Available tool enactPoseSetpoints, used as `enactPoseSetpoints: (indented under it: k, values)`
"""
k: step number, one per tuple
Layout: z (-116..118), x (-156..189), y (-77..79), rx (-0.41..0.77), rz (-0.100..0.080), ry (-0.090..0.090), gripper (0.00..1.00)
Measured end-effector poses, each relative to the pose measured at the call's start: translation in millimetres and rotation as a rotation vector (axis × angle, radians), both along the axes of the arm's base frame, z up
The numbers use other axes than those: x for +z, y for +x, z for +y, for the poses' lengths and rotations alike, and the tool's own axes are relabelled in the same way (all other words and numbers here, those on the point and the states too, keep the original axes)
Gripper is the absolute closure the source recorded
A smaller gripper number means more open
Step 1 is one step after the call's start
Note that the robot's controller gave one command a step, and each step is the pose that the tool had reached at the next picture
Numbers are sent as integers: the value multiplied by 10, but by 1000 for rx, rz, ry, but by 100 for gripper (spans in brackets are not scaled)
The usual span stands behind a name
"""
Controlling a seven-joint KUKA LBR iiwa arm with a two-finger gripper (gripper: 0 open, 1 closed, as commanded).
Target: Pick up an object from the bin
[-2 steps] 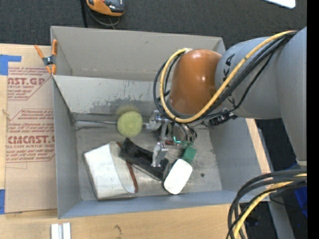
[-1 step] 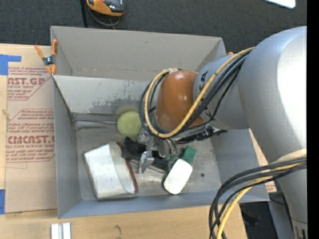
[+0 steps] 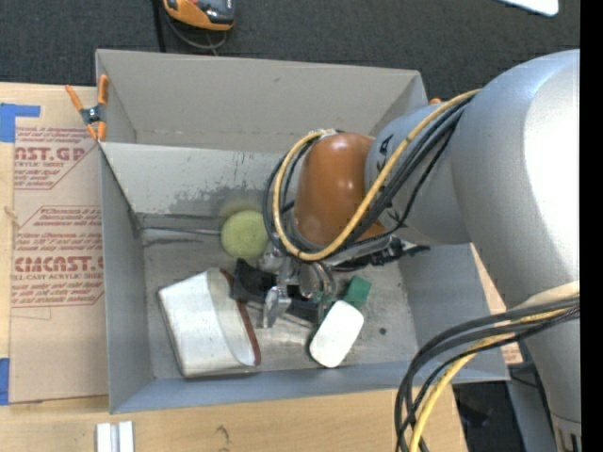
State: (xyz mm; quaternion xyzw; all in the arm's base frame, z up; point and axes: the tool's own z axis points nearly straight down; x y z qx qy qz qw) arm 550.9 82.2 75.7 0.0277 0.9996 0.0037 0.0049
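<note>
1. Nearest the camera is the robot's silver arm (image 3: 528, 158). It comes in from 3 o'clock and bends down into the grey bin (image 3: 122, 281), with its orange cover (image 3: 330, 191) above the wrist.
2. The pincer (image 3: 276, 307) is low in the middle of the bin floor, close to the floor or on it. Wrist and cables hide too much of it, so I cannot tell whether it is open or closed.
3. A small black piece (image 3: 247, 279) lies just beside the pincer at about 10 o'clock and seems to touch it. More black shows right under the pincer. Nothing can be seen gripped.
4. At 3 o'clock from the pincer, near it, sits a small green block (image 3: 356, 290).
5. At 4 o'clock lies a white oval thing (image 3: 336, 335), its upper end close to the green block.
6. At 11 o'clock, further up the floor, rests a yellow-green ball (image 3: 245, 234), apart from the pincer.
7. At 8 o'clock lies a white flat box (image 3: 200, 323) with a brown edge on the side facing the pincer.
8. Progress, as a judgement: the reach down into the bin looks done, and the black piece is the likeliest target. A sure grip, the lift and the carry out of the bin are all left to do, and every thing lies on the bin floor.
</note>
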Motion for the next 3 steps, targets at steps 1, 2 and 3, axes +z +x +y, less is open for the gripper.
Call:
enactPoseSetpoints:
  k: [1,2,3]
  values:
    - [-1,337,-68,28,18,-8,100]
    - [16,647,12,-42,12,-6,100]
    - [56,1620,-113,70,13,-8,100]
